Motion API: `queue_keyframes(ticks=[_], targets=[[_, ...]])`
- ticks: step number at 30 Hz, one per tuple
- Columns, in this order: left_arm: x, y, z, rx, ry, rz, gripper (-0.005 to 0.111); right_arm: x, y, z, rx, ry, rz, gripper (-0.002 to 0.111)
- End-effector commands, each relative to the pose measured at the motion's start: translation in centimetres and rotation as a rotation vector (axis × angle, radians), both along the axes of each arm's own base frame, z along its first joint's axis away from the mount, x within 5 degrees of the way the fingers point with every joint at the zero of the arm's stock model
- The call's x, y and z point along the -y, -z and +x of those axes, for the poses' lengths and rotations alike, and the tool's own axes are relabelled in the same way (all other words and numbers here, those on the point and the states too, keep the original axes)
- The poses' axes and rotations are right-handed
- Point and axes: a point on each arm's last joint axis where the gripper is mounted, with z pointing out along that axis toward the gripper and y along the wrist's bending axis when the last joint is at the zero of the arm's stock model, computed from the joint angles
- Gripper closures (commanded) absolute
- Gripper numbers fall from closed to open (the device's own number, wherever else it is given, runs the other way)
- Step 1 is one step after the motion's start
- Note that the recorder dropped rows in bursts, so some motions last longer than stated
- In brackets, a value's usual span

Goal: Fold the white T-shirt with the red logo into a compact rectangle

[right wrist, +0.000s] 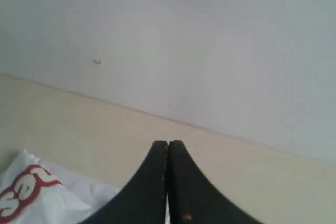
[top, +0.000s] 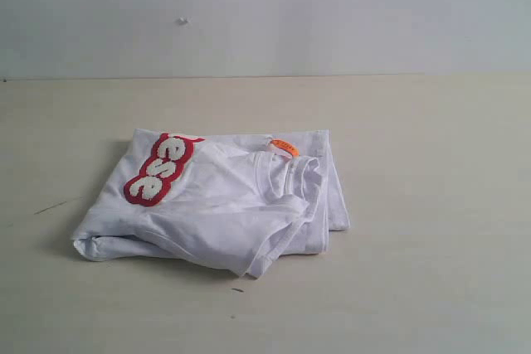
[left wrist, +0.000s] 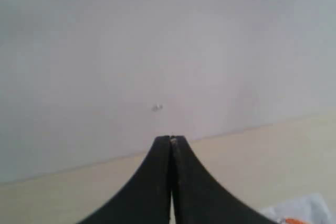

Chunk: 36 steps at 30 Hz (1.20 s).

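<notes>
The left fingers (left wrist: 155, 182) are pressing together tip to tip, closed on nothing, and are pointing over the table (top: 431, 246) toward a pale wall (top: 249, 14). The right fingers (right wrist: 155, 187) are likewise shut and empty. Both pairs are hanging clear of the cloth, with only a corner of it showing at the edge of each wrist view.

The white T-shirt (top: 224, 205) is lying on the table, a little left of centre in the exterior view, folded into a rough, slightly lopsided bundle. The red logo (top: 159, 170) is wrapping over its far left corner, with only part of the white lettering showing. An orange neck tag (top: 283, 147) is peeking out at the far edge, beside the ribbed collar (top: 292, 173).

The shirt is looking light, soft and limp, so its layers will probably slide and sag when lifted. The near corner is bulging loosely. A sensible hold would be a pinch through all the layers at an outer folded edge, not the collar or the top layer alone.
</notes>
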Motion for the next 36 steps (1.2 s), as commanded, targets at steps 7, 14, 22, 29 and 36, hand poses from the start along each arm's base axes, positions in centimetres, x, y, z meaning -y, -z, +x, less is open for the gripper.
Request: queue_keyframes(ticks=[7, 14, 22, 29, 36], targets=[[-3.1, -5.0, -10.7, 0.338, -0.091, -0.258, 0.107, 2.3, -5.7, -11.7, 0.348, 0.014, 0.117, 0.108], [-4.3, -5.5, -16.5, 0.468, -0.071, -0.330, 0.107, 3.7, -6.6, -19.0, 0.535, 0.008, 0.158, 0.108], [-4.9, -2.8, -21.8, 0.529, -0.006, -0.363, 0.107, 4.5, -5.2, -24.3, 0.611, -0.005, 0.172, 0.108], [-5.0, -0.7, -25.1, 0.569, 0.065, -0.355, 0.107, 4.9, -4.7, -27.3, 0.647, -0.033, 0.224, 0.108], [-5.4, -0.6, -27.2, 0.639, 0.085, -0.388, 0.107, 5.0, -4.7, -28.1, 0.674, -0.035, 0.229, 0.108]])
